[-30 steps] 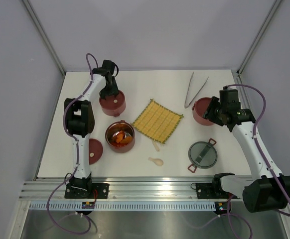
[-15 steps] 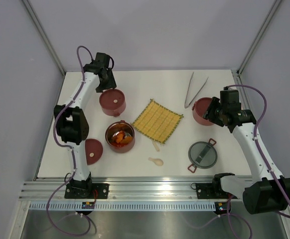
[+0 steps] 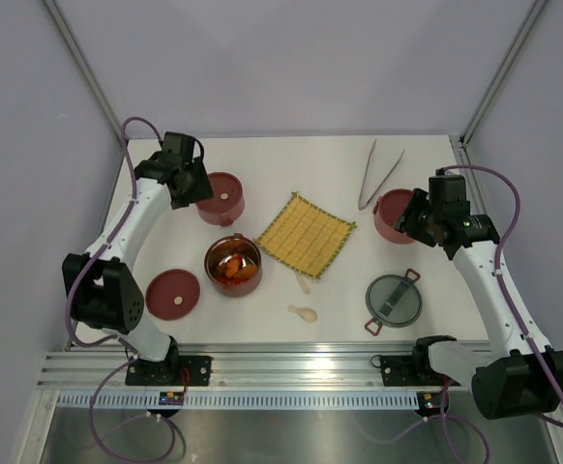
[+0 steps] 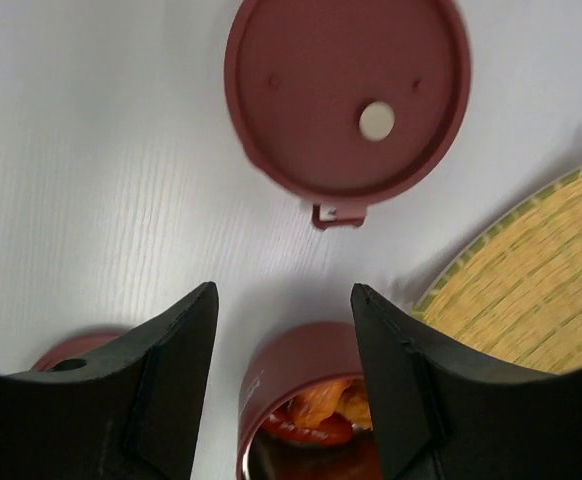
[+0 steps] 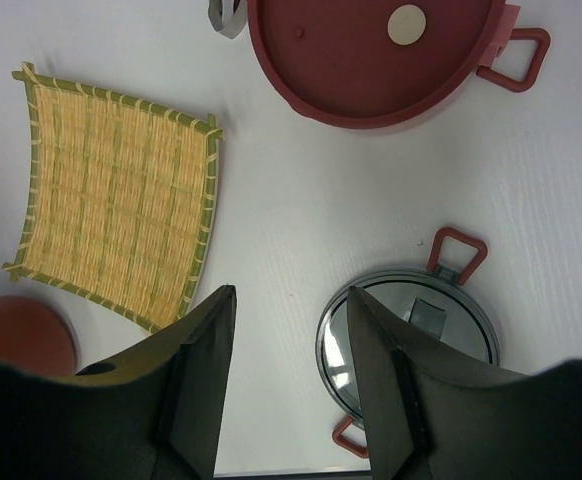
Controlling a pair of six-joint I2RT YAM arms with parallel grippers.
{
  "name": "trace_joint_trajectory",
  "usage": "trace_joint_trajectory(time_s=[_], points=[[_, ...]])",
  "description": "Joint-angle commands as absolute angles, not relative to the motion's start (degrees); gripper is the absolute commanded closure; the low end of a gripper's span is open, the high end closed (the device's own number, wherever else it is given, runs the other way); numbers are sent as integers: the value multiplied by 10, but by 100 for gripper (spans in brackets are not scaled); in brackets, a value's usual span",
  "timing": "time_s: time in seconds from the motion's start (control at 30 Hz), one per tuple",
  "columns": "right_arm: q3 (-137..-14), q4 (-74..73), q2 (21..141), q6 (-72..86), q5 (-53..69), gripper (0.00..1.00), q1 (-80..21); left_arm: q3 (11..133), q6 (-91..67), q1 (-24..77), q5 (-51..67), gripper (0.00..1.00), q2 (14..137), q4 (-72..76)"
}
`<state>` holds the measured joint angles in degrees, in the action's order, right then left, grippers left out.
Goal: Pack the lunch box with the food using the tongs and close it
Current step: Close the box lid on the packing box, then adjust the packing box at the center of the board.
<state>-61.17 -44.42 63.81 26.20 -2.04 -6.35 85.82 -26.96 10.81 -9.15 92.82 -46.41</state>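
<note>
Steel tongs (image 3: 378, 174) lie at the far side, just beside the right lidded tier (image 3: 388, 218). We find both grippers released and empty: the left gripper (image 4: 283, 300) hovers near the left lidded tier (image 4: 346, 95), the right gripper (image 5: 289, 300) near the right lidded tier. Food (image 3: 235, 269) sits in the open tier (image 3: 207, 261).

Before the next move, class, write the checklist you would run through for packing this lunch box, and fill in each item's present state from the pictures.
1. The left hand is open and empty: ok.
2. The right hand is open and empty: ok.
3. The tongs lie unheld, free to pick up: ok.
4. The food sits inside the open tier: ok.
5. That tier is covered: not ok; a red disc lid lies beside it.
6. The grey top lid lies apart, unobstructed: ok.
</note>
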Motion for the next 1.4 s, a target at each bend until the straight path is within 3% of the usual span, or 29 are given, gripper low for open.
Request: trace_joint_trajectory(time_s=[0.0, 0.2, 0.57, 0.73, 0.9, 1.1, 1.37], points=[[-618, -432, 632, 272, -12, 44, -67, 793, -265, 109, -73, 41, 838, -434], [-626, -422, 656, 266, -11, 44, -67, 645, -260, 116, -50, 46, 728, -421], [-621, -404, 678, 266, -3, 43, -68, 489, -363, 148, -63, 40, 593, -460], [-628, -406, 686, 263, -3, 43, -67, 461, -417, 150, -95, 40, 590, -497], [-633, -407, 687, 263, -3, 43, -67, 439, -447, 142, -134, 51, 609, -477], [-632, -415, 679, 259, -3, 43, -67, 435, -449, 76, -99, 51, 678, -415], [-621, -418, 665, 261, -9, 42, -67, 452, -433, 63, -63, 51, 693, -369]])
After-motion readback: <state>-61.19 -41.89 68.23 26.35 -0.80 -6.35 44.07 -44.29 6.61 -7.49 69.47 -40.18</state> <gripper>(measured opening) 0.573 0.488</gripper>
